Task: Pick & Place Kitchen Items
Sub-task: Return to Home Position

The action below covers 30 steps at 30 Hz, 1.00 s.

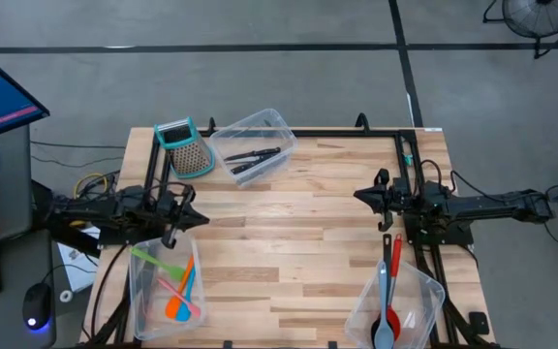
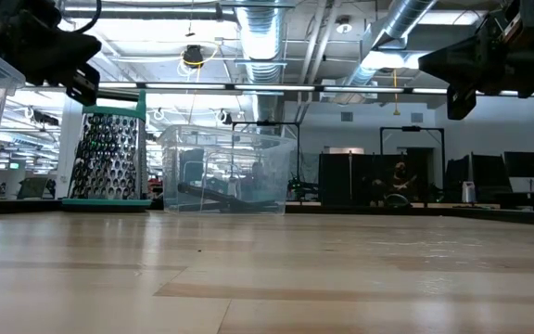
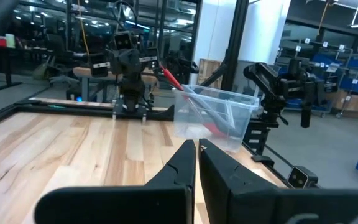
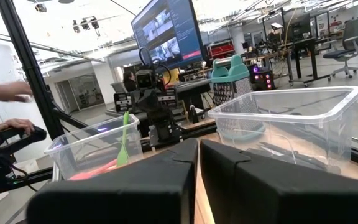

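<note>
Overhead, found the left hand [image 1: 198,217] pinched shut on nothing, held above the pale plank-wood surface [image 1: 298,242] just past the clear plastic tub at lower left [image 1: 136,301]. Found the right hand [image 1: 361,195] likewise closed and empty, over the right side. Saw glossy green, pink, blue and orange silicone spatulas [image 1: 174,289] heaped in that lower-left tub. Spotted slim black-handled knives [image 1: 255,158] lying flat in the upper clear rectangular tub [image 1: 279,121], beside the perforated metal box grater with teal top [image 1: 184,147]. Noted red and grey long-handled spoons [image 1: 386,291] propped in the lower-right clear tub [image 1: 434,291].
</note>
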Each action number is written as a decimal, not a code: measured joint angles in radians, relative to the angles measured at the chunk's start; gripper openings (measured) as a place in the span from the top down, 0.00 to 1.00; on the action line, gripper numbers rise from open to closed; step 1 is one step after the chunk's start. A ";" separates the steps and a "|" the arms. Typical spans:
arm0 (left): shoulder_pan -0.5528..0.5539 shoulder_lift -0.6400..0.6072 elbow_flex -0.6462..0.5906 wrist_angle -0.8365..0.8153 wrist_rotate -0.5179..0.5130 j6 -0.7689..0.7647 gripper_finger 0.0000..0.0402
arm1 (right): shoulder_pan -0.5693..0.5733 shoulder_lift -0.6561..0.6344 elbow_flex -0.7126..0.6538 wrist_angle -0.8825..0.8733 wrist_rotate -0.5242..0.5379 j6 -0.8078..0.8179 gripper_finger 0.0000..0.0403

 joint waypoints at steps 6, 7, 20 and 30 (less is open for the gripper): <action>0.044 0.000 0.000 0.002 0.000 0.000 0.99 | 0.000 0.000 0.000 0.000 0.000 0.000 0.96; 0.051 0.000 0.000 0.002 0.000 0.000 0.99 | 0.000 0.000 0.000 0.000 0.000 0.000 0.96; 0.055 -0.001 0.000 0.008 0.000 0.000 0.99 | 0.000 0.000 0.000 0.000 0.000 0.000 0.96; 0.055 -0.001 0.000 0.009 0.000 0.000 0.99 | 0.000 0.000 0.000 0.000 0.000 0.000 0.96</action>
